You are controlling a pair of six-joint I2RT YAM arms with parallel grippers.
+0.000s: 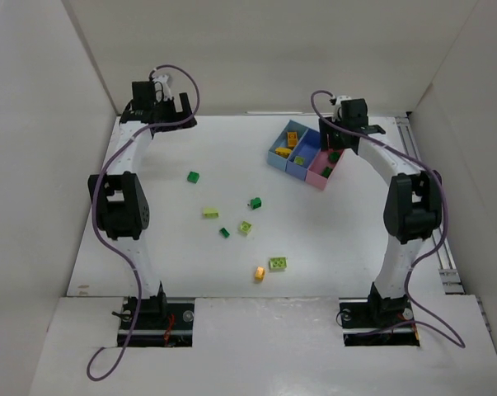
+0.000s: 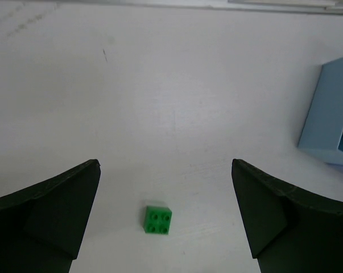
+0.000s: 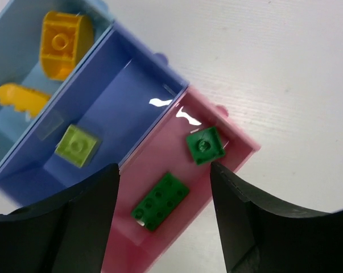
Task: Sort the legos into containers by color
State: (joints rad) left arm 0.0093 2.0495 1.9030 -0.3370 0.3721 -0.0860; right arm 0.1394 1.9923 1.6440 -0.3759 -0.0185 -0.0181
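Overhead, 3 small rectangular open-top plastic bins sit joined in a row just right of centre near the back of the white matte tabletop (image 1: pixel 232 148). They are a light blue bin (image 3: pixel 12 62), a darker blue bin (image 3: pixel 131 91) and a pink bin (image 3: pixel 160 165), and their smooth walls carry glossy highlights.

The right gripper (image 3: pixel 162 170) hangs directly above the pink bin. Its 2 dark, matte, wedge-shaped fingers (image 3: pixel 74 227) are spread apart with nothing held.

The light blue bin holds 2 yellow-orange pieces, a rounded studded block (image 3: pixel 60 42) and a flatter scalloped piece (image 3: pixel 20 99). The darker blue bin holds 1 pale lime square brick (image 3: pixel 76 145). The pink bin holds 2 dark green pieces: a small square brick (image 3: pixel 205 145) with what looks like 1 stud, and a long plate (image 3: pixel 160 201) with 2 rows of studs.

The left gripper (image 2: pixel 164 170) hovers over the far left of the table, its jaws wide apart and empty. A bright green 2-by-2 brick (image 2: pixel 158 219) lies flat on the table, low between the fingers in the wrist view and clear of both.

6 more loose legos are scattered mid-table:
- a pale lime flat bar (image 1: pixel 210 213)
- a dark green centre brick (image 1: pixel 255 203)
- a tiny dark green cube (image 1: pixel 224 233)
- a tilted lime square (image 1: pixel 245 227)
- a lime studded block (image 1: pixel 278 264) nearer the arms
- an orange brick (image 1: pixel 259 273) just beside that block
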